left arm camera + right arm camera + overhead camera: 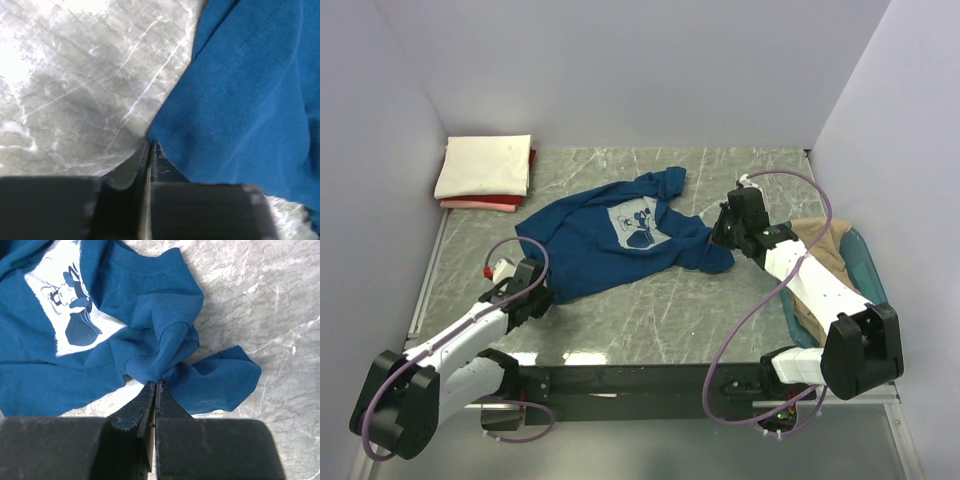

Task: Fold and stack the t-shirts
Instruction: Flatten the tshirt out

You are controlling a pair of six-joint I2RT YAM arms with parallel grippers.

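Note:
The dark blue t-shirt [610,240] with a pale square cartoon print lies spread and rumpled in the middle of the table. My left gripper [542,292] is shut on its near left hem corner [165,135]. My right gripper [718,238] is shut on bunched cloth by the right sleeve [160,372]. A cream tee [485,165] lies folded on a red/pink one [500,203] at the far left corner. A tan tee [825,250] lies in the teal tub at the right.
The teal plastic tub [865,270] stands at the right edge behind my right arm. White walls close in the left, back and right sides. Grey marble tabletop [650,310] shows in front of the blue shirt.

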